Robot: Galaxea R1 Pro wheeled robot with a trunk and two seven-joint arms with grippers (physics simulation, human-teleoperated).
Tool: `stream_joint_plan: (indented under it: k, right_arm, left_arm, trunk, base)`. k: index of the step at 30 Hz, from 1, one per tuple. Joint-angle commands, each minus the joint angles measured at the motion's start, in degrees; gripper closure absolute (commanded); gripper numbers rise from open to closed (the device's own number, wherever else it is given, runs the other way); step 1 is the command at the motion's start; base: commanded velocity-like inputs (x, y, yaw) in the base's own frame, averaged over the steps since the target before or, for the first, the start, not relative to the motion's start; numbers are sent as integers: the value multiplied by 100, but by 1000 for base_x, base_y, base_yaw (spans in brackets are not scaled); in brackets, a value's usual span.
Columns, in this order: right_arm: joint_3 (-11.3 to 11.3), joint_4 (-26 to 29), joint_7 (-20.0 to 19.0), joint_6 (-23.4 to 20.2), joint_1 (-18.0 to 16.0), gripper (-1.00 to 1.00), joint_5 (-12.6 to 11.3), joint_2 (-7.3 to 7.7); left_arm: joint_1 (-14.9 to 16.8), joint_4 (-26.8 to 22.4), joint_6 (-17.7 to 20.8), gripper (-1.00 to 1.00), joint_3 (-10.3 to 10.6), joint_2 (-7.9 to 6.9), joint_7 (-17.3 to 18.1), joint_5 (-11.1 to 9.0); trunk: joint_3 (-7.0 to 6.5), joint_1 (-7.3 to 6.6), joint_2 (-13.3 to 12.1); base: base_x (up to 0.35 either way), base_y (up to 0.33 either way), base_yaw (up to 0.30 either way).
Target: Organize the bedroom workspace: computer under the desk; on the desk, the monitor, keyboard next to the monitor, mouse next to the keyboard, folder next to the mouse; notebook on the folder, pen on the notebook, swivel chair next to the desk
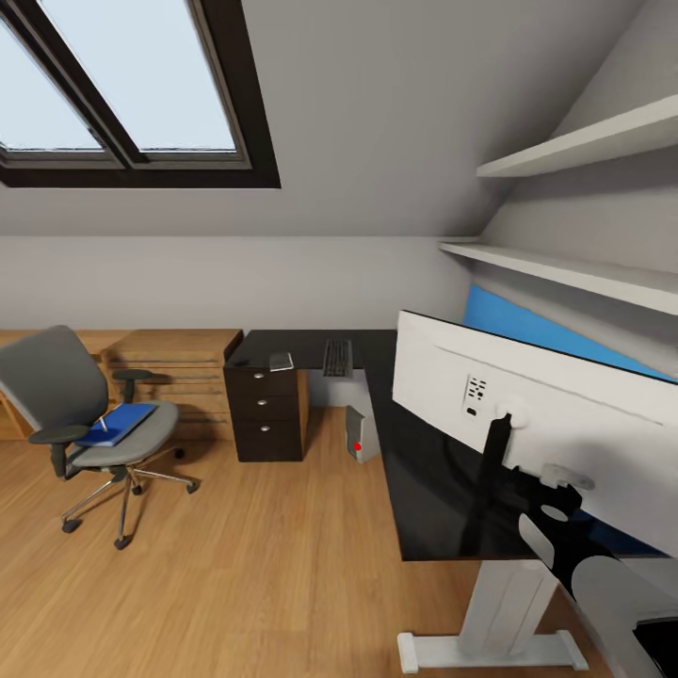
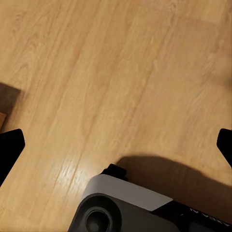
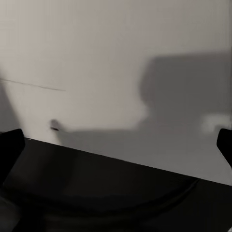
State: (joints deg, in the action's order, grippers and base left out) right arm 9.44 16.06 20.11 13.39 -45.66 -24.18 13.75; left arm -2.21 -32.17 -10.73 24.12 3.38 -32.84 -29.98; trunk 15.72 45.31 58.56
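The white back of the monitor (image 1: 527, 405) rises from the black L-shaped desk (image 1: 424, 480) at the right, on a black stand. My right arm (image 1: 603, 584) reaches toward it. In the right wrist view my right gripper (image 3: 116, 150) is open, facing the monitor's back (image 3: 116, 63) above the desk top. The keyboard (image 1: 337, 358) lies on the desk's far wing beside a small grey item (image 1: 281, 361). The computer (image 1: 358, 433) stands under the desk, showing a red light. The grey swivel chair (image 1: 56, 386) at the left carries the blue folder (image 1: 118, 424) with a thin pen-like object on it. My left gripper (image 2: 116, 150) hangs open over the floor.
A black drawer unit (image 1: 266, 410) stands under the desk's far wing, with a wooden dresser (image 1: 174, 377) beside it. White shelves (image 1: 574, 273) line the sloped right wall. A skylight (image 1: 122, 85) is at the upper left. Wooden floor (image 1: 264, 565) spreads between chair and desk.
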Motion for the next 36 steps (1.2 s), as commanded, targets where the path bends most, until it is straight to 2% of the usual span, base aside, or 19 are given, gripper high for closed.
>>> stream_joint_plan:
  k: [1,12,21,36]
  right_arm:
    - [40,-3,28,24,-4,-100,-61,5]
    - [40,-14,28,24,-4,-100,-61,5]
    - [40,-14,28,24,-4,-100,-61,5]
    - [40,-15,28,25,-4,-100,-61,5]
  left_arm:
    - [1,-8,-35,-100,33,-5,-30,-61]
    - [1,-8,-35,-100,39,-4,-30,-61]
    - [1,-8,-35,-100,38,-4,-30,-61]
    - [1,-8,-33,-100,37,-4,-30,-61]
  trunk:
    - [6,1,4]
    - [6,1,4]
    - [6,1,4]
    - [6,1,4]
  base:
    - [0,-62,0]
    - [0,-97,0]
    - [10,-300,0]
    - [106,-319,0]
